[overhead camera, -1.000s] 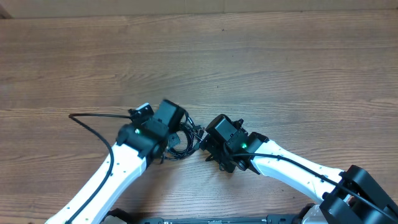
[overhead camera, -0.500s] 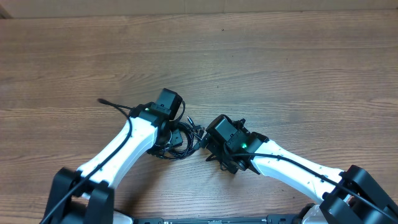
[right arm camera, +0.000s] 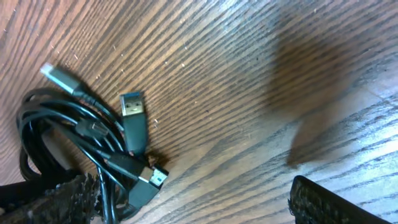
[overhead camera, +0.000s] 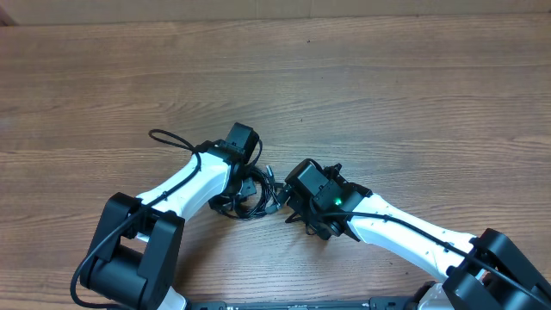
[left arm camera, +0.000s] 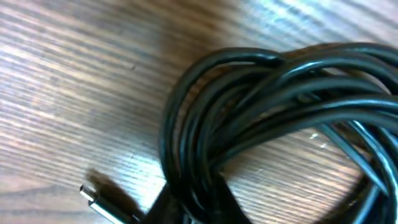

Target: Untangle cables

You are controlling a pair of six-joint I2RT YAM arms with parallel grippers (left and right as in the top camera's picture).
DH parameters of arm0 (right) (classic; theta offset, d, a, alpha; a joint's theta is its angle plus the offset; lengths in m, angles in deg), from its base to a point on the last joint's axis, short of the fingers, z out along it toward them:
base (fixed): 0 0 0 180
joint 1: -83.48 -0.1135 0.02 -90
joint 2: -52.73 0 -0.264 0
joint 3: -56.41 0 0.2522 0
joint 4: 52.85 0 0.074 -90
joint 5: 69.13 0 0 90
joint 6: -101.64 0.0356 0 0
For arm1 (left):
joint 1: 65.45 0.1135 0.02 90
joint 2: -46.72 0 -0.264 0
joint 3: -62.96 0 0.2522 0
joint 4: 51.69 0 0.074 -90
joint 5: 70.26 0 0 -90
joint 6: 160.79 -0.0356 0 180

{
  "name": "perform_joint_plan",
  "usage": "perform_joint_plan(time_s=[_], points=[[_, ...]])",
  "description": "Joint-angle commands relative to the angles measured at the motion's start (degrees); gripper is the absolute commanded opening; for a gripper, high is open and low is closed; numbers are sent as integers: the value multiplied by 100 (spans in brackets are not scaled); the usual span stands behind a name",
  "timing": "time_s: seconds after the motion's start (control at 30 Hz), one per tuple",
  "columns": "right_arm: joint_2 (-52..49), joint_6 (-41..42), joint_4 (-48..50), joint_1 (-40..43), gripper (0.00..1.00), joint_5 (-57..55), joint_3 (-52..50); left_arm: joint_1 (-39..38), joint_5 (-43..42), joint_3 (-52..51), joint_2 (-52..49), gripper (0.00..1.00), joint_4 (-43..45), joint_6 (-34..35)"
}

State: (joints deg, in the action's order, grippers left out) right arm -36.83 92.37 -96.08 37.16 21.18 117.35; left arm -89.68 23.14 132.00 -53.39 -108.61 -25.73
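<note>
cables (overhead camera: 251,195): thin black cords, all in one tangled coil, flat on the wood table (overhead camera: 387,86), front-centre. Loops overlap and cross repeatedly, so I can't separate the individual cords by eye.

Right wrist view, three ends poke out of the coil's edge:
- silver-tipped plug (right arm camera: 59,75), pointing up-left
- blue-insert plug (right arm camera: 132,109), flat, just beside the loops
- black connector (right arm camera: 148,178), below it, touching the strands

Left wrist view: small metal-tipped end (left arm camera: 92,195) on bare wood, close to the coil. Can't tell which cord it belongs to.
</note>
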Motion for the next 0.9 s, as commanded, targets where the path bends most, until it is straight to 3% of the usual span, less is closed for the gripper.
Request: perform_joint_plan(time_s=[0.0,0.2,0.3,0.57,0.73,0.87], points=[[-22,-17,22,-22,97,-136,-31,22,76,70,-96,4,232,39],[-22,-20,24,-22,100,-74,-31,22,146,111,11,5,245,31],[-22,-22,28,-22,100,527,-31,22,-55,157,136,4,243,33],[-22,-492,376,-22,62,1808,-31,22,-151,188,713,4,96,24],[-22,-603,1001,-22,56,2400,-31,22,-155,188,1040,4,-63,15],[-22,-531,1416,-22,52,2210,-31,22,-267,188,1141,4,-131,15]])
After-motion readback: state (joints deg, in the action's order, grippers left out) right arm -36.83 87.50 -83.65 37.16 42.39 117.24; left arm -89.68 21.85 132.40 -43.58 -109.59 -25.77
